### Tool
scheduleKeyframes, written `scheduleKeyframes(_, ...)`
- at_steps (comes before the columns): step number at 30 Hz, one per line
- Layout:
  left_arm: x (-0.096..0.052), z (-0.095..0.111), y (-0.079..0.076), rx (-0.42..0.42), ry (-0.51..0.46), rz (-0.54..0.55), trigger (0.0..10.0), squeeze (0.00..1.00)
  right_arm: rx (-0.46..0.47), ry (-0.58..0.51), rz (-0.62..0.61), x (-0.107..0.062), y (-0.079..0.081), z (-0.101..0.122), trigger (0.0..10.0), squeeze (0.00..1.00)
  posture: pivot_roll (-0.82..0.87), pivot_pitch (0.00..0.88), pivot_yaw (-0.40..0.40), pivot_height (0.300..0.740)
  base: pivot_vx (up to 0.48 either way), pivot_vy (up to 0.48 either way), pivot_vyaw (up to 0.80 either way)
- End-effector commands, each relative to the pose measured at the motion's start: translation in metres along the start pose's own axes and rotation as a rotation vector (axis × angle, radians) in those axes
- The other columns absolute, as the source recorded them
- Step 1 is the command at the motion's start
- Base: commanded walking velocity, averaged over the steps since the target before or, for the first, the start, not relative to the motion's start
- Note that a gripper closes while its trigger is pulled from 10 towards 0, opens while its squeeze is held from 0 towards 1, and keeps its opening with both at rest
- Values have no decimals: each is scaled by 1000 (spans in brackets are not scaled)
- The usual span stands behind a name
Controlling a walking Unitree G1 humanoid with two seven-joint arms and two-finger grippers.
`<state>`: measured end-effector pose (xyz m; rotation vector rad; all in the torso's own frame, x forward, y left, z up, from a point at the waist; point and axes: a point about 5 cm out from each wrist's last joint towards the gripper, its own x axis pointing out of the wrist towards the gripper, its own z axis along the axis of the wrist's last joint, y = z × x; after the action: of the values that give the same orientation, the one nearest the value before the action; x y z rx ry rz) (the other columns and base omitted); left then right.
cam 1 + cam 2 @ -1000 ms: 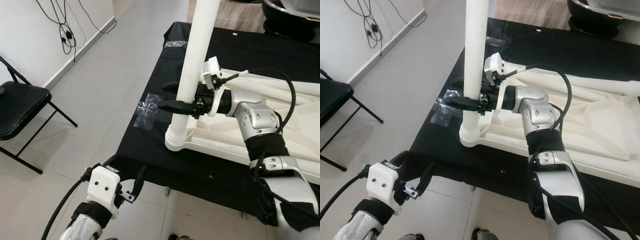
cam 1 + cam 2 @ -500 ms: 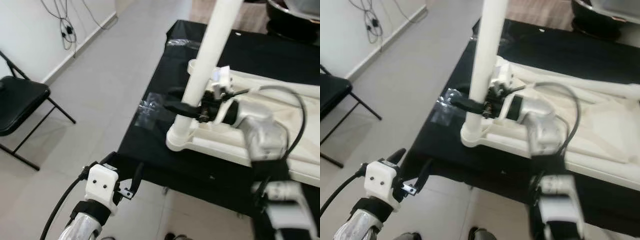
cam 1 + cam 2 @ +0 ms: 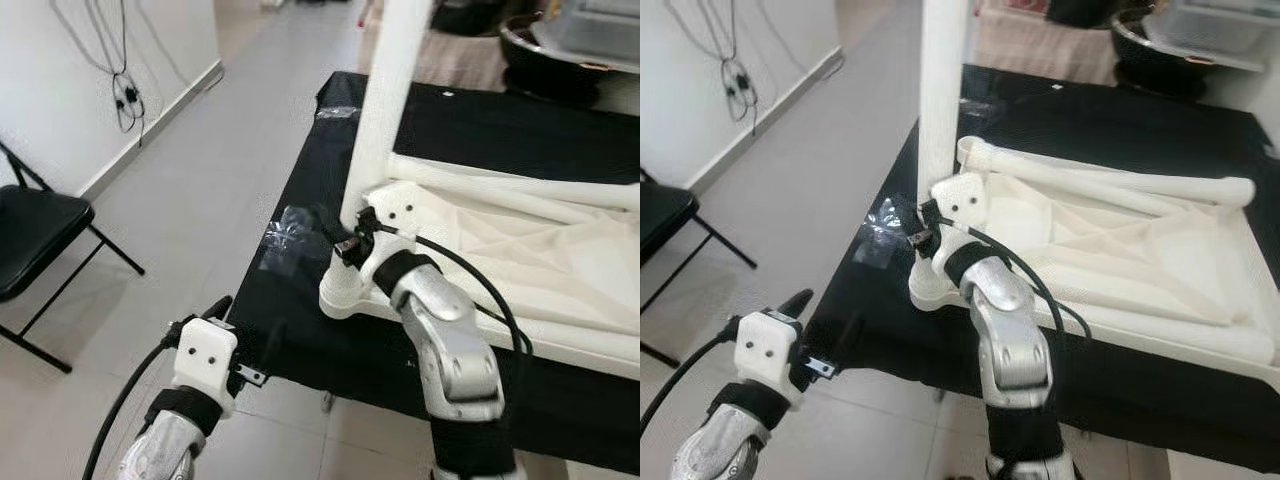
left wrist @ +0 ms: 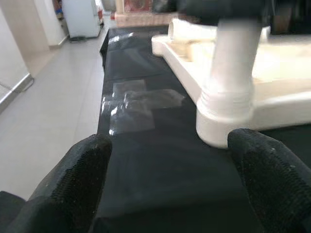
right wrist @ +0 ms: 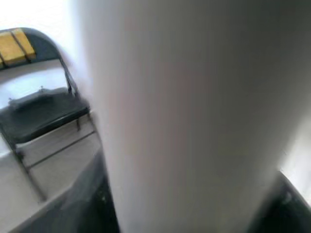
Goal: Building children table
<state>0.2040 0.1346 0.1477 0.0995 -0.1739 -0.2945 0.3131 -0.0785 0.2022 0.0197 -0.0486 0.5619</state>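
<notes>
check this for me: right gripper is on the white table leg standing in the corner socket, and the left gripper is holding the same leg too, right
Not quite. The right gripper is on the white table leg, but the left gripper holds nothing: in the left eye view it hovers open off the edge of the black mat, apart from the leg.

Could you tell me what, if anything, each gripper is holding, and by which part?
The right gripper clasps the white table leg low down, just above its socket. The left gripper is open and holds nothing.
</notes>
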Motion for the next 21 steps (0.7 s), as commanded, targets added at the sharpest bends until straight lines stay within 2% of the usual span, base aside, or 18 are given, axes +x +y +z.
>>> scheduleKeyframes(1, -1, -5, 0, -10, 15, 2, 10000, 0, 48, -71, 135, -1, 6, 16, 10000, 1000, 73, 168, -87, 740, 0, 0, 0)
scheduleKeyframes(2, -1, -5, 0, -9, 14, 2, 10000, 0, 34, -114, 321, -5, 3, 28, 10000, 1000, 75, 171, -86, 740, 0, 0, 0)
scheduleKeyframes(3, -1, -4, 0, -9, 12, 2, 10000, 0, 24, -114, 367, -7, 1, 30, 10000, 643, 80, 171, -85, 740, 0, 0, 0)
scheduleKeyframes(4, -1, -4, 0, -9, 12, 2, 10000, 0, 24, -114, 367, -7, 1, 30, 10000, 643, 80, 171, -85, 740, 0, 0, 0)
scheduleKeyframes(5, -2, -4, 0, -9, 12, 0, 10000, 0, -43, -114, 457, -8, -5, 33, 10000, 0, 82, 173, -85, 740, 0, 0, 0)
scheduleKeyframes(6, -2, -4, -1, -9, 12, -1, 10000, 0, -91, -109, 510, -9, -9, 34, 10000, 0, 82, 173, -85, 740, 0, 0, 0)
scheduleKeyframes(7, -2, -4, -1, -9, 12, -1, 10000, 0, -91, -109, 510, -9, -9, 34, 10000, 0, 82, 173, -85, 740, 0, 0, 0)
scheduleKeyframes(9, -4, -3, -2, -9, 11, -5, 10000, 0, -184, -59, 687, -7, -25, 36, 10000, 0, 100, 184, -85, 740, 0, 0, 0)
scheduleKeyframes(10, -4, -3, -2, -9, 11, -5, 10000, 0, -184, -59, 687, -7, -25, 36, 10000, 0, 100, 184, -85, 740, 0, 0, 0)
scheduleKeyframes(11, -7, -1, -3, -7, 13, -6, 10000, 0, -191, -44, 754, -1, -34, 41, 10000, 0, 123, 205, -81, 740, 0, 0, 0)
scheduleKeyframes(13, -9, 0, -3, -7, 13, -6, 10000, 0, -191, -41, 769, 1, -35, 43, 10000, 0, 123, 205, -81, 740, 0, 0, 0)
scheduleKeyframes(16, -14, 2, -5, -4, 20, -8, 10000, 0, -162, -63, 817, 16, -45, 59, 10000, 0, 155, 236, -83, 740, 0, 0, 0)
scheduleKeyframes(18, -16, 3, -5, -3, 22, -9, 10000, 0, -149, -72, 831, 20, -48, 63, 10000, 0, 155, 236, -83, 740, 0, 0, 0)
scheduleKeyframes(19, -18, 4, -6, -3, 23, -10, 10000, 0, -141, -80, 849, 22, -50, 67, 4706, 0, 168, 256, -79, 740, 0, 0, 0)
scheduleKeyframes(20, -19, 5, -7, -3, 24, -10, 10000, 0, -137, -83, 861, 24, -51, 70, 4706, 0, 168, 256, -79, 740, 0, 0, 0)
scheduleKeyframes(21, -21, 6, -7, -3, 26, -11, 10000, 0, -137, -77, 912, 25, -53, 72, 0, 0, 175, 266, -76, 740, 0, 0, 0)
